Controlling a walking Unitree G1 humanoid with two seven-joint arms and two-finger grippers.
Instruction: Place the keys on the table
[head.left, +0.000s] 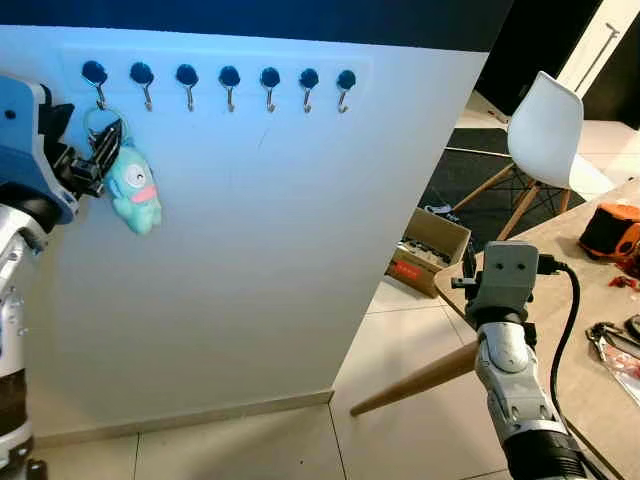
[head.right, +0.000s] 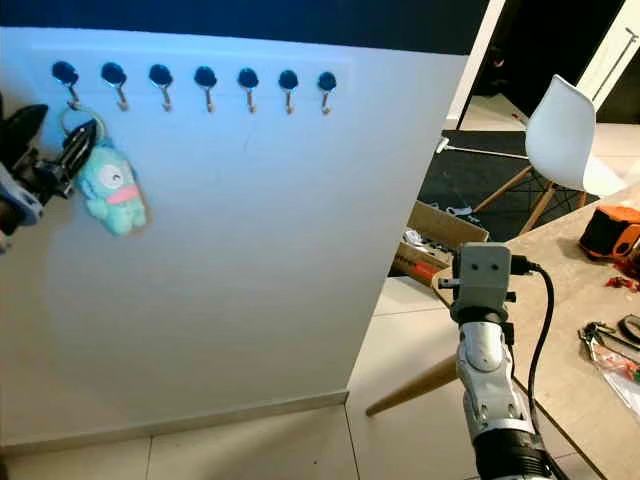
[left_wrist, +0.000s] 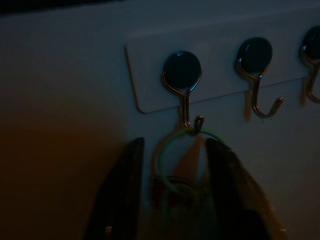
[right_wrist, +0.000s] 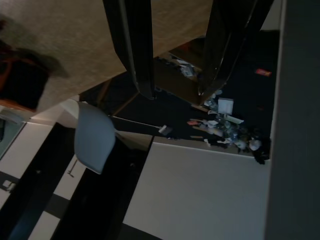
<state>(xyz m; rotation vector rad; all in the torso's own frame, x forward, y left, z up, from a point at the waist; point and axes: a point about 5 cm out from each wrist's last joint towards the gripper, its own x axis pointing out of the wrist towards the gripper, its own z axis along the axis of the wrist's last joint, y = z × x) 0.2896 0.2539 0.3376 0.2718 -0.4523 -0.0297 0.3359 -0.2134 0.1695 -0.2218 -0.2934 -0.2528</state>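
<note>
The keys hang by a pale green ring (left_wrist: 187, 150) on the leftmost hook (head.left: 96, 78) of a wall rail. A teal plush charm (head.left: 133, 190) dangles from the ring. My left gripper (head.left: 97, 152) is raised to the ring, its black fingers (left_wrist: 122, 192) open on either side of it, with the ring and keys between them. The ring sits on the hook. My right gripper (right_wrist: 175, 92) is held low at the right beside the table (head.left: 570, 300), open with nothing between its fingers.
The white wall panel carries several more hooks (head.left: 230, 82), all bare. A white chair (head.left: 545, 130) stands behind the table. An orange device (head.left: 612, 230) and loose tools (head.left: 605, 340) lie on the tabletop. A cardboard box (head.left: 430, 250) sits on the floor.
</note>
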